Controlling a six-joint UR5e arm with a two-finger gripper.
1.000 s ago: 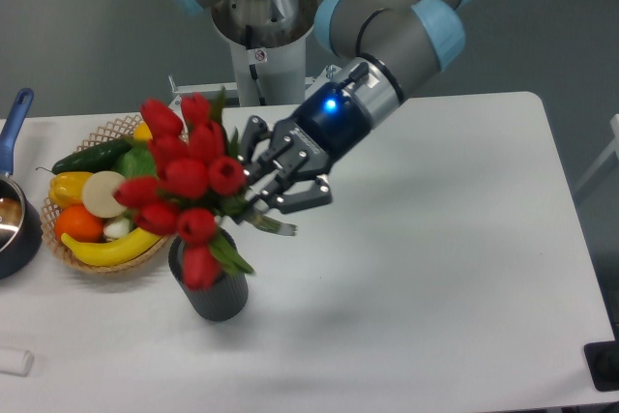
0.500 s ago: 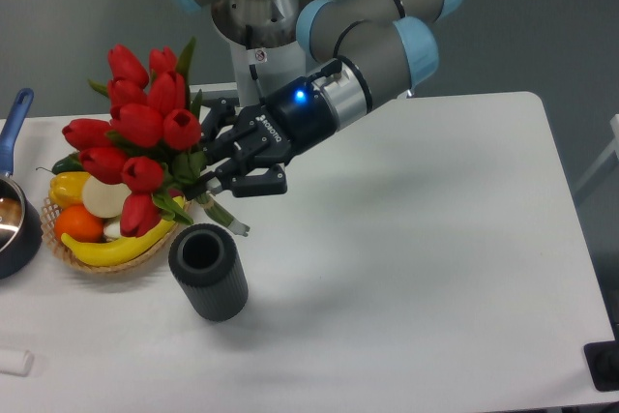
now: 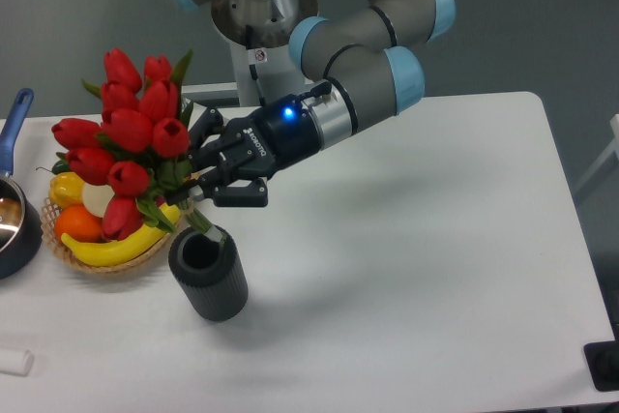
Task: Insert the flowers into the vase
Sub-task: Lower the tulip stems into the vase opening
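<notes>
Looking down from the fixed camera, you see the pincer (image 3: pixel 198 195) clamped on the green stems of the flowers (image 3: pixel 126 142), just below the leaves. The bunch tilts up and to the left, its red buds hanging over the basket (image 3: pixel 116 263) near the desk's left edge. The stem ends point down and right, and their tips sit right at the rim of the vase (image 3: pixel 208 273), at the upper right of its mouth; you cannot tell whether they have passed inside. The vase stands upright on the desk (image 3: pixel 435 268), toward the front left, touching or just beside the front of the basket. Its dark round mouth shows open. The basket holds a banana (image 3: pixel 111 247), an orange (image 3: pixel 77 224), a yellow pepper (image 3: pixel 66 188) and a pale round piece (image 3: pixel 94 198), partly hidden behind the buds. A dark pot (image 3: pixel 14 229) with a blue handle sits at the left edge. A small white thing (image 3: pixel 14 362) lies at the front left corner.
</notes>
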